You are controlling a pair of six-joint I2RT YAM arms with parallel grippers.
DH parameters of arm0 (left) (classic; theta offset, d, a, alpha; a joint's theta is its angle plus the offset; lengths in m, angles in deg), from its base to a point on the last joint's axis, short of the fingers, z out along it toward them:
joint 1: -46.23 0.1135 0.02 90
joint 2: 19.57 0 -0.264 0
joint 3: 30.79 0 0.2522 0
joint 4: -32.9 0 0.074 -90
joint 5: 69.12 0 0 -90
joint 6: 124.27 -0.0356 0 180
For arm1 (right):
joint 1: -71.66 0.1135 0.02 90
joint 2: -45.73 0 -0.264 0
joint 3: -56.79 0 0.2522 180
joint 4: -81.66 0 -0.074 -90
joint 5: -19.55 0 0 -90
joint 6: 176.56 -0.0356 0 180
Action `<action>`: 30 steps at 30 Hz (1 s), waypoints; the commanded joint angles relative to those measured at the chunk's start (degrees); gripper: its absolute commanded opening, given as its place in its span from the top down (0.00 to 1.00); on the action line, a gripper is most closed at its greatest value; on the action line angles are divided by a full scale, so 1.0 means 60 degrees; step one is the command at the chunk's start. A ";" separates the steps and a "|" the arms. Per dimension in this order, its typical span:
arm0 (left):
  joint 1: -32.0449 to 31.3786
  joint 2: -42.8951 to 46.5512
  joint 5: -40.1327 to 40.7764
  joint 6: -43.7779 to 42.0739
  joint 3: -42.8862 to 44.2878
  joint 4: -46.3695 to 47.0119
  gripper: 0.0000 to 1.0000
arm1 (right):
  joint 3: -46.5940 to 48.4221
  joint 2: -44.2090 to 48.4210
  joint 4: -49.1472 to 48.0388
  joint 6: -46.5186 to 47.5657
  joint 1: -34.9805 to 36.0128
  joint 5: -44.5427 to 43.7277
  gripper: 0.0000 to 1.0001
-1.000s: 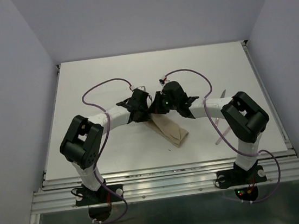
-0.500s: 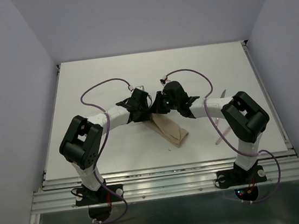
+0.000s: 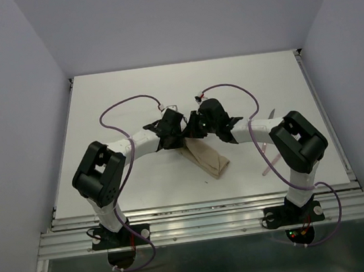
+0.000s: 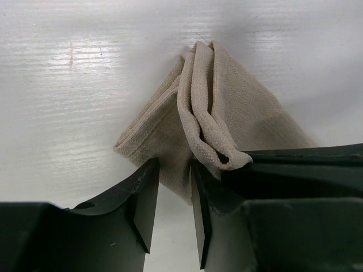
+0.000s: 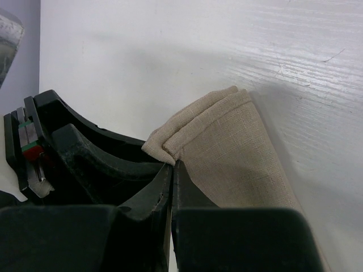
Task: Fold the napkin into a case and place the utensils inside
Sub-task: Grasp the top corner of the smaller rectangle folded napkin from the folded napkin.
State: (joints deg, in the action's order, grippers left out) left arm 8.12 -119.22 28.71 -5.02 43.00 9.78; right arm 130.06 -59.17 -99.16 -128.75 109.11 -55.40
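The right gripper was clenched on the napkin, its two fingers pressed together over the layered corner at the cloth's far end. The left gripper sat just beside it, released. Its fingers stood apart with a clear gap, and the napkin's lower edge reached only to the mouth of that gap without being pinched. In the left wrist view, a rolled fold of cloth ran down into the right gripper's hold. From above, the napkin lay as a narrow folded strip on the white table, running diagonally from the two grippers towards the near edge. The utensils lay well apart by the right arm, partly hidden by it.
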 commanded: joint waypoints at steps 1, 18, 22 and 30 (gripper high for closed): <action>-0.0240 0.0174 0.0056 -0.0144 0.0439 0.0067 0.60 | 0.0043 0.0389 -0.0571 0.0075 0.0028 0.0275 0.99; -0.0431 -0.0426 0.0334 -0.0042 0.0718 0.0096 0.69 | 0.0029 0.0433 -0.0659 0.0045 0.0028 0.0348 0.99; -0.0431 -0.0514 0.0510 -0.0027 0.0732 0.0009 0.80 | -0.0044 0.0462 -0.0645 0.0074 0.0028 0.0363 0.99; -0.0300 -0.0340 -0.0016 0.0119 0.0821 -0.0125 1.00 | -0.0206 0.0506 -0.0264 0.0382 0.0028 0.0304 0.99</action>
State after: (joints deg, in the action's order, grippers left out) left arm 6.15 -123.24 30.53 -4.86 46.98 7.72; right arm 129.23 -58.86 -99.45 -128.10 108.72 -55.29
